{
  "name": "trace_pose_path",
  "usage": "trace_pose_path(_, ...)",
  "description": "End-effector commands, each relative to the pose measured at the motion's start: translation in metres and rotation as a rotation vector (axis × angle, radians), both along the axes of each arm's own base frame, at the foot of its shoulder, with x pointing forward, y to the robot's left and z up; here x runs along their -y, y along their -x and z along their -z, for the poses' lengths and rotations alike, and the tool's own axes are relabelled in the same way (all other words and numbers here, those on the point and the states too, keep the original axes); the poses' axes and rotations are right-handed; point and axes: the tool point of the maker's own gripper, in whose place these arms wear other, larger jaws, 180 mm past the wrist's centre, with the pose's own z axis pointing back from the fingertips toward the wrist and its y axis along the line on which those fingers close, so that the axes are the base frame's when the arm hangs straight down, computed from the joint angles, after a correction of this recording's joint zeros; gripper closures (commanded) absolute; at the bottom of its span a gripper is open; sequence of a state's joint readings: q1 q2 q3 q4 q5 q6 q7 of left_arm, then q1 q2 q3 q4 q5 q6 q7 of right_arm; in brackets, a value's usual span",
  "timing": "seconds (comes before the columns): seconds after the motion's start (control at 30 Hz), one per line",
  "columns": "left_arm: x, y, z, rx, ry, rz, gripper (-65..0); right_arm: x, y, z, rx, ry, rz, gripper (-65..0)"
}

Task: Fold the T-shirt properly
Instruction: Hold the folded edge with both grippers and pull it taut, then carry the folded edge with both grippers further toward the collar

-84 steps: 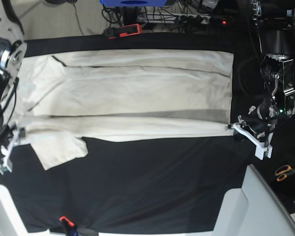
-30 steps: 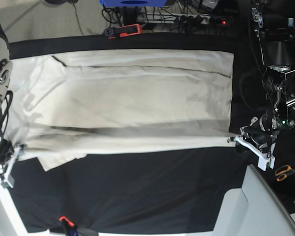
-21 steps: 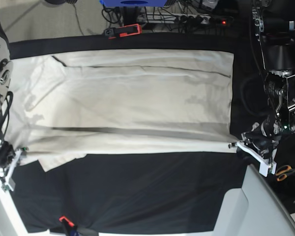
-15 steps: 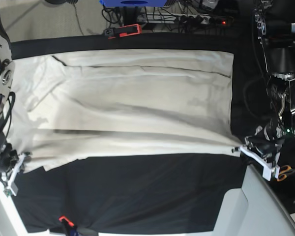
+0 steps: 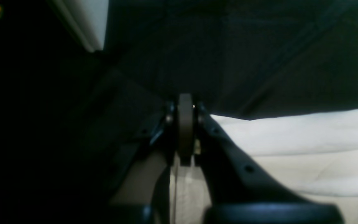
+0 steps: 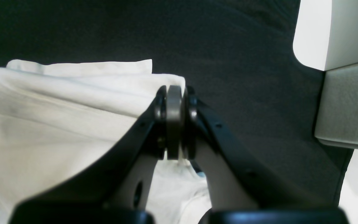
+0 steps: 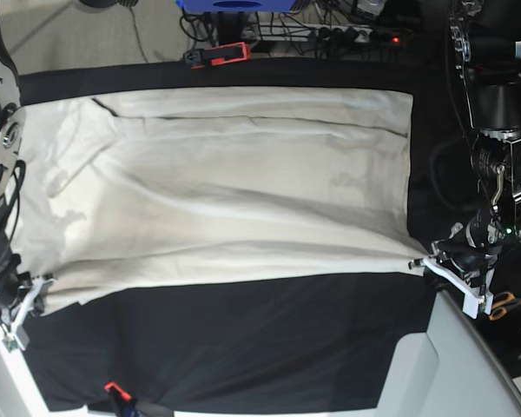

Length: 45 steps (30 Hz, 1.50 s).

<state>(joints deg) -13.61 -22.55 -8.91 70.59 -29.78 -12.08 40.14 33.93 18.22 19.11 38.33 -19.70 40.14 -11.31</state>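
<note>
So the T-shirt [image 7: 226, 191] is spread out wide on the table [image 7: 243, 347], which has a black cloth over it. The shirt covers most of the far half, and the near half of the cloth is bare. There are long soft creases running across the fabric, and the near edge is pulled into a fairly straight line between the two arms.

The left gripper [image 7: 430, 265] sits at the near corner of the shirt on the right side of the base view. Its jaws are closed on the shirt's edge. In the left wrist view [image 5: 185, 124] you can see the two fingers pressed together, with cream fabric coming out right beside them.

The right gripper [image 7: 30, 291] is at the opposite near corner, on the left side of the base view. Same deal there: jaws shut, pinching the shirt. The right wrist view [image 6: 174, 105] shows the cloth bunched up against the closed fingers, with a folded layer poking out behind.

Off the table there's a red-handled clamp [image 7: 217, 55] at the far edge and a pair of orange-handled scissors [image 7: 504, 304] down by the left arm.
</note>
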Motion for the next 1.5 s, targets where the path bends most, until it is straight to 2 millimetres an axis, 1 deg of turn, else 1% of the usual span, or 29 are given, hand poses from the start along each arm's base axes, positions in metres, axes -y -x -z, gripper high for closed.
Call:
trace_pose_path(0.0,-0.007,-0.011,-0.019,0.057,-0.017,-0.002,0.0,0.01,-0.018,-0.031,0.088,0.007,0.011,-0.2)
trace_pose_path(0.03,-0.007,-0.01,-0.018,0.054,-0.017,-0.002,0.0,0.01,-0.017,-0.03,0.086,0.007,0.011,-0.2)
trace_pose_path(0.1,-0.007,-0.009,-0.017,0.051,-0.017,-0.002,0.0,0.012,-0.01,-0.021,0.069,0.008,0.012,-0.2)
trace_pose_path(0.17,-0.007,-0.008,-0.016,0.049,-0.019,0.0,0.0,0.01,-0.005,-0.016,0.088,-0.003,0.004,-0.2)
trace_pose_path(0.23,-0.008,0.0,-0.008,0.031,-0.021,-0.001,0.0,0.009,0.0,-0.011,0.112,-0.016,-0.004,-0.2)
trace_pose_path(0.27,-0.008,0.003,-0.005,0.024,-0.021,-0.002,0.0,0.013,0.004,-0.009,0.12,-0.016,-0.002,-0.2)
trace_pose_path(0.33,-0.008,0.01,0.003,0.004,-0.024,-0.001,0.0,0.013,0.012,-0.004,0.138,-0.051,0.01,-0.2)
trace_pose_path(0.4,-0.01,0.016,0.011,-0.011,-0.063,0.003,0.0,0.019,0.015,-0.008,0.185,-0.118,0.059,-0.2)
trace_pose_path(0.43,-0.01,0.016,0.012,-0.003,-0.091,0.006,0.0,0.027,0.016,-0.013,0.203,-0.133,0.08,-0.2)
trace_pose_path(0.5,-0.005,0.016,0.018,0.003,-0.136,0.017,0.0,0.035,0.014,-0.022,0.235,-0.166,0.105,-0.2)
trace_pose_path(0.6,0.002,0.016,0.023,0.0,-0.161,0.026,0.0,0.039,0.015,-0.024,0.244,-0.175,0.115,-0.2)
trace_pose_path(0.67,0.005,0.014,0.021,0.009,-0.156,0.029,0.0,0.046,0.015,-0.03,0.256,-0.161,0.12,-0.2)
trace_pose_path(0.73,0.005,0.012,0.018,0.017,-0.157,0.029,0.0,0.047,0.015,-0.036,0.272,-0.149,0.116,-0.2)
trace_pose_path(0.8,0.009,0.01,0.014,0.031,-0.158,0.038,0.0,0.053,0.022,-0.035,0.259,-0.13,0.129,-0.2)
trace_pose_path(0.87,0.011,0.007,0.009,0.046,-0.159,0.042,0.0,0.059,0.026,-0.042,0.268,-0.106,0.144,-0.2)
trace_pose_path(0.9,0.013,0.006,0.005,0.057,-0.162,0.047,0.0,0.061,0.03,-0.042,0.265,-0.096,0.148,-0.2)
trace_pose_path(1.0,0.016,0.007,0.0,0.071,-0.168,0.058,0.0,0.059,0.034,-0.037,0.238,-0.085,0.147,-0.2)
trace_pose_path(1.07,0.017,0.015,0.004,0.06,-0.171,0.063,0.0,0.059,0.041,-0.026,0.197,-0.079,0.148,-0.2)
trace_pose_path(1.13,0.018,0.02,0.004,0.063,-0.175,0.068,0.0,0.058,0.049,-0.016,0.167,-0.08,0.151,-0.2)
trace_pose_path(1.2,0.02,0.031,0.008,0.051,-0.179,0.075,0.0,0.056,0.056,-0.007,0.145,-0.082,0.151,-0.2)
trace_pose_path(1.23,0.02,0.034,0.01,0.048,-0.182,0.079,0.0,0.051,0.056,-0.003,0.141,-0.092,0.148,-0.2)
trace_pose_path(1.3,0.02,0.04,0.012,0.043,-0.185,0.082,0.0,0.048,0.057,-0.001,0.138,-0.096,0.147,-0.2)
trace_pose_path(1.4,0.019,0.04,0.011,0.044,-0.189,0.082,0.0,0.046,0.057,0.0,0.135,-0.099,0.145,-0.2)
trace_pose_path(1.47,0.021,0.037,0.004,0.062,-0.193,0.088,0.0,0.039,0.055,0.001,0.139,-0.109,0.139,-0.2)
